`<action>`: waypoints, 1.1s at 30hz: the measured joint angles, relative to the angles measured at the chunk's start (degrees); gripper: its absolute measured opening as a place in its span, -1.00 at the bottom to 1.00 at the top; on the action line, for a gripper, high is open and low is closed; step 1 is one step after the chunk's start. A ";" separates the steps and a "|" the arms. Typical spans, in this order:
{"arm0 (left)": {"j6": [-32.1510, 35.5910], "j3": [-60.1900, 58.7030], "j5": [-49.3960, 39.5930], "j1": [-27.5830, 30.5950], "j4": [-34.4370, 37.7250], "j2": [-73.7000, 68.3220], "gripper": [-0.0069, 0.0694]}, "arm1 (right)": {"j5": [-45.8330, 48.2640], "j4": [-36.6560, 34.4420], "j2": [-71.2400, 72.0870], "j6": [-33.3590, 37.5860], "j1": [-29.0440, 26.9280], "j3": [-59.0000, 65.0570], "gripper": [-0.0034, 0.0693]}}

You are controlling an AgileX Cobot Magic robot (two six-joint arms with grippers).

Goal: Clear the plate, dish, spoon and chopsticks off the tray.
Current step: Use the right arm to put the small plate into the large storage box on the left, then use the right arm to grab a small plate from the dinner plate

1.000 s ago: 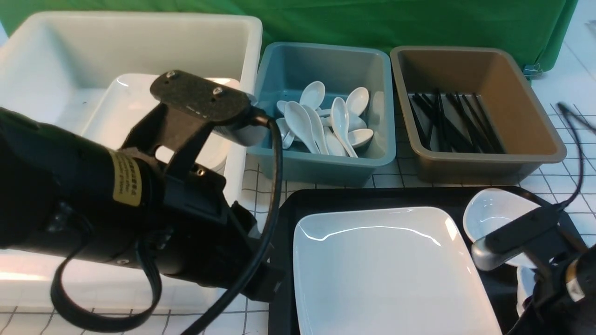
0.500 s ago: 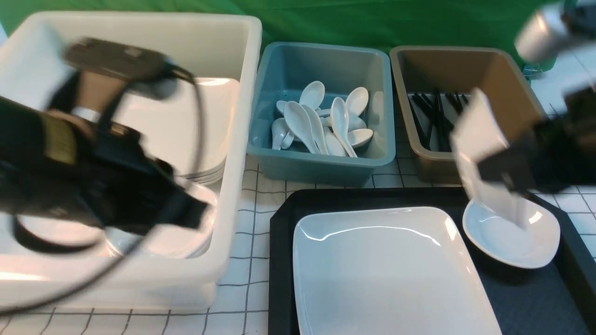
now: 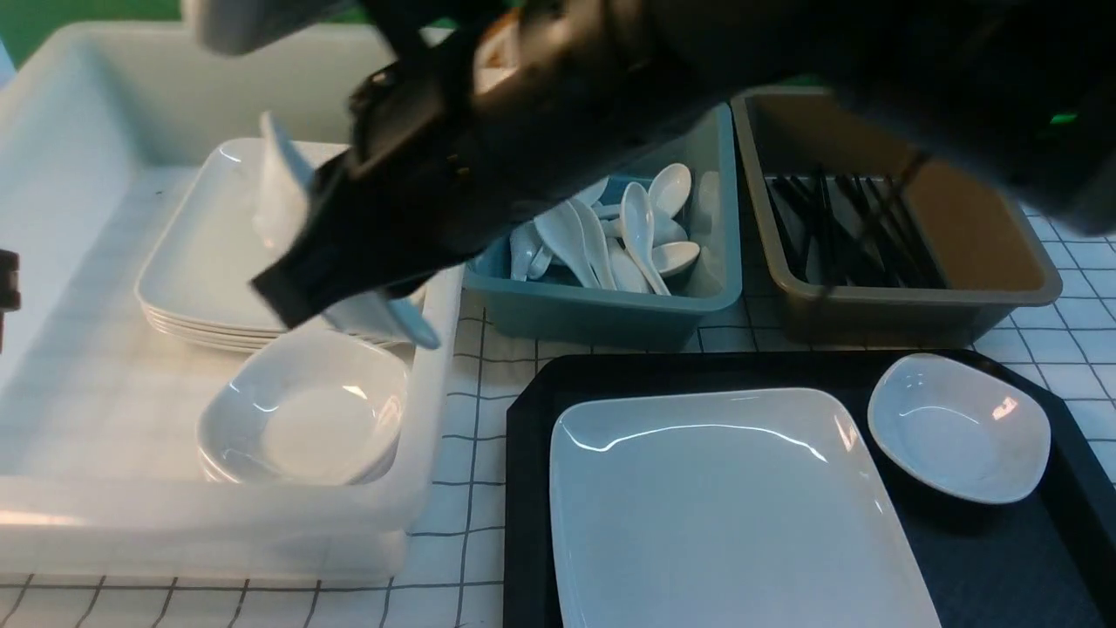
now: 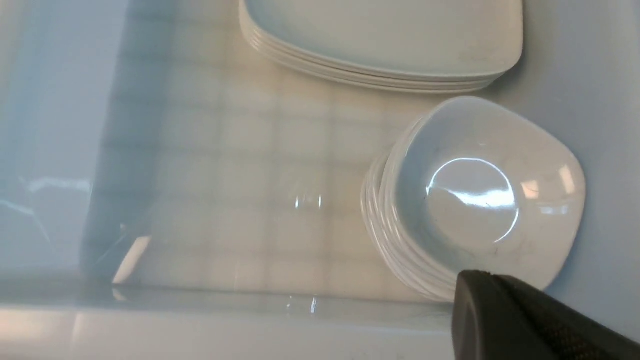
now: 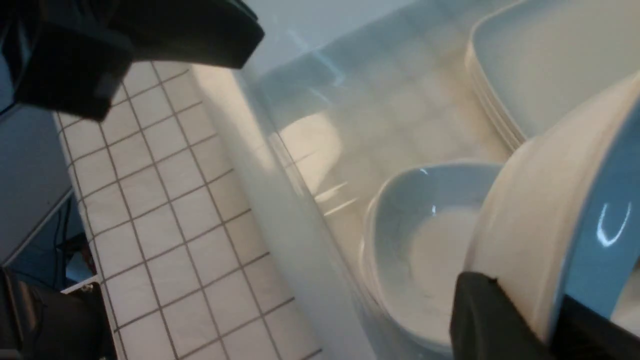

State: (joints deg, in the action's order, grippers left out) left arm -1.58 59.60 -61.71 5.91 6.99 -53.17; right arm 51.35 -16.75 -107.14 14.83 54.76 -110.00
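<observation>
The right fingers (image 5: 480, 320) pinch the small white rounded-square glossy dish (image 5: 540, 225) by its rim, tilted to nest on the matching stack (image 5: 425, 250) in the deep white plastic tub (image 5: 280, 210), while the left fingers (image 4: 500, 320) are closed and empty.

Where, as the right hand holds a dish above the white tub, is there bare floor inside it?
The white tub is bare in its left half, between its left wall and the plate stack and bowl stack. The right side is crowded: both stacks sit close together.
</observation>
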 joint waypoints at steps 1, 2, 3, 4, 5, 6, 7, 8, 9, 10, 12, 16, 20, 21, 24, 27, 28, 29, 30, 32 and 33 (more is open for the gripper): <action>0.23 0.00 -0.41 0.26 0.05 0.00 -0.80 | 0.27 0.00 -2.02 0.03 0.21 -1.62 -0.79; 0.35 0.00 -0.59 0.26 0.05 0.00 -0.80 | 0.54 0.05 -3.84 0.10 0.36 -2.99 -0.79; 0.60 0.00 -0.81 0.26 0.22 0.00 -0.80 | 0.67 0.06 -5.50 0.17 0.36 -3.85 -0.79; 1.17 0.00 -0.96 0.26 0.48 0.00 -0.80 | 0.71 0.19 -6.66 0.17 0.36 -4.51 -0.79; 1.58 0.00 -0.95 0.26 0.61 0.00 -0.80 | 0.80 0.39 -8.16 0.17 0.36 -5.16 -0.79; 1.58 0.00 -0.95 0.26 0.61 0.00 -0.80 | 0.80 0.52 -8.80 0.17 0.36 -5.29 -0.79; 1.58 0.00 -0.95 0.26 0.61 0.00 -0.80 | 0.96 0.61 -9.74 0.22 0.36 -5.42 -0.79; 1.90 0.00 -0.95 0.26 0.61 0.00 -0.80 | 1.35 0.66 -10.55 0.35 0.36 -5.46 -0.79; 2.08 0.00 -0.90 0.26 0.61 0.00 -0.80 | 1.60 0.66 -11.26 0.60 0.36 -5.46 -0.79; 2.08 0.00 -0.90 0.26 0.64 0.00 -0.80 | 1.75 0.66 -11.73 0.64 0.36 -5.46 -0.78; 2.36 0.00 -0.69 0.26 0.64 0.00 -0.80 | 1.87 0.73 -12.65 0.77 0.36 -5.46 -0.72; 2.68 0.00 -0.69 0.26 0.64 0.00 -0.80 | 1.81 0.59 -12.97 -0.57 0.36 -5.80 -0.33; 2.68 0.00 -0.69 0.26 0.64 0.00 -0.80 | 2.75 0.56 -12.86 -2.59 0.36 -5.99 0.23; 2.68 0.00 -0.69 0.26 0.64 0.00 -0.80 | 3.80 0.53 -12.86 -2.94 0.36 -6.18 0.32; 2.68 0.00 -0.69 0.26 0.64 0.00 -0.80 | 7.71 0.83 -12.05 -3.58 0.30 -7.58 0.54; 2.68 0.00 -0.69 0.26 1.05 0.00 -0.80 | 12.98 4.20 -10.50 -3.94 0.11 -9.92 0.52; 3.59 0.00 -0.69 0.26 2.77 0.00 -0.80 | 15.70 9.80 -8.32 -4.41 -0.03 -10.48 0.35; 4.61 0.00 -0.69 0.26 4.96 0.00 -0.80 | 16.68 13.00 -6.92 -5.15 -0.34 -10.37 0.19; 5.15 0.00 -0.69 0.26 6.10 0.00 -0.80 | 16.92 14.62 -6.22 -5.53 -0.54 -10.20 0.10; 9.71 0.00 -0.83 0.26 14.33 -0.06 -0.80 | 17.19 21.61 -1.37 -7.25 -3.22 -7.52 -0.52; 11.88 0.00 -1.12 0.17 18.45 -0.11 -0.80 | 17.25 23.44 0.81 -7.81 -5.03 -5.39 -0.67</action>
State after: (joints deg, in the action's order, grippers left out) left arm 10.30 59.60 -62.83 6.08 25.44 -53.29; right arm 68.60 6.69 -106.34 7.02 49.72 -115.39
